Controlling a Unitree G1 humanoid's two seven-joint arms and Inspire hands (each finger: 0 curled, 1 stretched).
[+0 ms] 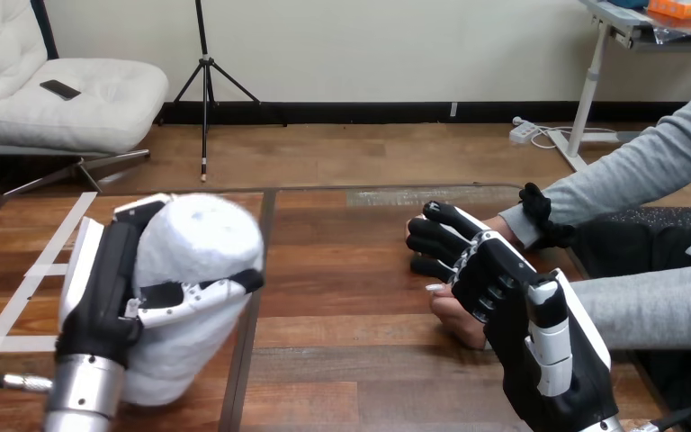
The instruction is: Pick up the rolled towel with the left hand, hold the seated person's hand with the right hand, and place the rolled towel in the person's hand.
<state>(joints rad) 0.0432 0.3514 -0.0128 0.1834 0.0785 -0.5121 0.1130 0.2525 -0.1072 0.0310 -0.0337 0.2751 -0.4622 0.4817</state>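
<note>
The left robot hand (99, 288) is closest, low at the view's left, with its silver forearm (81, 391) coming up from the bottom edge. It grips the rolled white towel (200, 241). A black-and-white finger (200, 292) wraps across the front of the roll, and the black palm lies against the roll's left side. The towel stands nearly upright, leaning a little to the right, with its rounded top above the robot hand. Its lower end is down near the wooden worktop (342, 315), but I cannot tell whether it touches.

The right robot hand (504, 288) comes in from the bottom right corner, the white shell on its back turned up. Its black fingers (441, 236) are held mostly open over the person's hand (411, 230), which reaches in from the right on a grey sleeve (612, 175). A little of that hand shows at the fingers' left edge and again at the wrist. A black part lies across that wrist, though I cannot tell what it is.

A second hand of the person (457, 319) rests on the worktop just under and left of the right robot hand, one fingertip pointing left. Its grey sleeve (648, 310) runs off to the right edge.

The towel and the person's hands are well apart, with bare wood between them. Strips of white tape (45, 261) lie on the worktop at the far left.
</note>
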